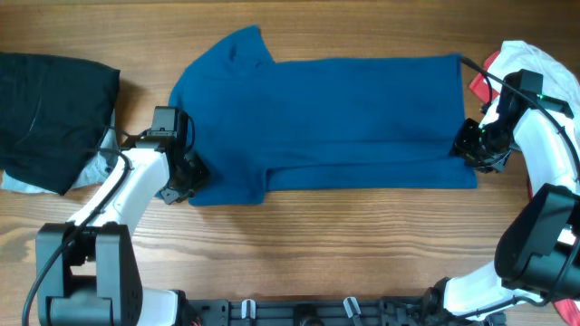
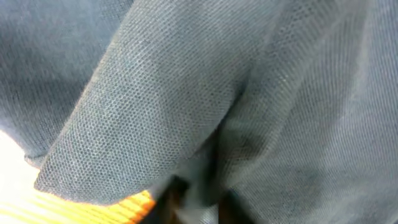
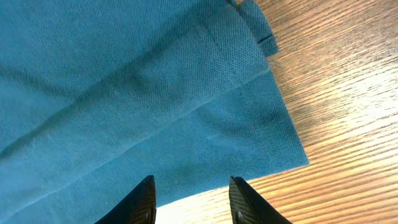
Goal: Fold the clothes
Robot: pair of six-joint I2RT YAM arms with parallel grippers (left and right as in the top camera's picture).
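Overhead, the shirt (image 1: pixel 344 118) lies flat in the middle of the table (image 1: pixel 317 244), with the left gripper (image 1: pixel 186 172) at its lower-left corner and the right gripper (image 1: pixel 473 149) at its right hem. The left wrist view is mostly cloth, with the fingertips blurred, so I cannot tell how those jaws stand. In the right wrist view the fingers (image 3: pixel 144 200) are apart over the hem corner.

**A robotics lab bench for garment handling is being shown.**
A wood-grain worktop (image 1: pixel 362 235) is being flanked by a white-and-black left arm (image 1: pixel 118 195) and right arm (image 1: pixel 544 145), with cables being carried along them and a black mounting rail (image 1: pixel 299 312) being used at the near edge. A blue shirt (image 1: pixel 344 118) is being kept spread flat, with a black garment (image 1: pixel 50 109) and white and red clothes (image 1: pixel 535 59) being kept at the sides.
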